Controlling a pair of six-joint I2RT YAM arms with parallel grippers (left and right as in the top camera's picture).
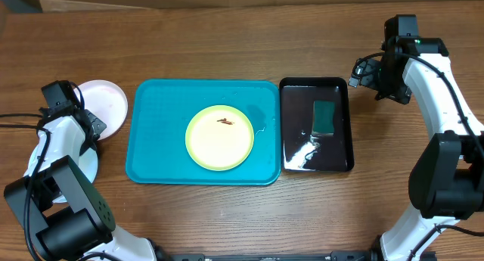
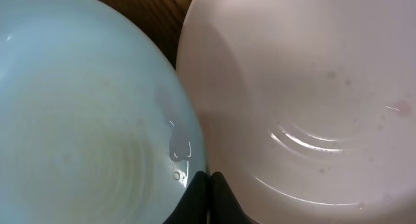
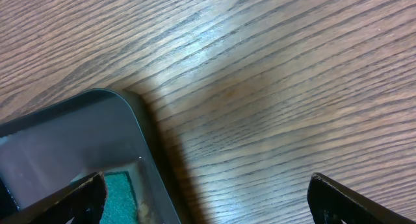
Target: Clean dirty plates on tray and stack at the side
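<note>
A pale yellow plate (image 1: 219,138) with a small brown smear lies in the middle of the teal tray (image 1: 155,140). A white plate (image 1: 106,102) lies on the table left of the tray. A light blue plate (image 1: 89,169) lies just in front of it, mostly hidden under my left arm. In the left wrist view the light blue plate (image 2: 78,120) and the white plate (image 2: 305,87) lie side by side. My left gripper (image 2: 208,185) is shut on the rim of the light blue plate. My right gripper (image 3: 208,195) is open and empty above the table by the black tray's far right corner.
A narrow black tray (image 1: 344,102) with water in it stands right of the teal tray and holds a green sponge (image 1: 324,117). The sponge (image 3: 120,191) and the tray corner (image 3: 65,133) also show in the right wrist view. Bare wooden table lies around.
</note>
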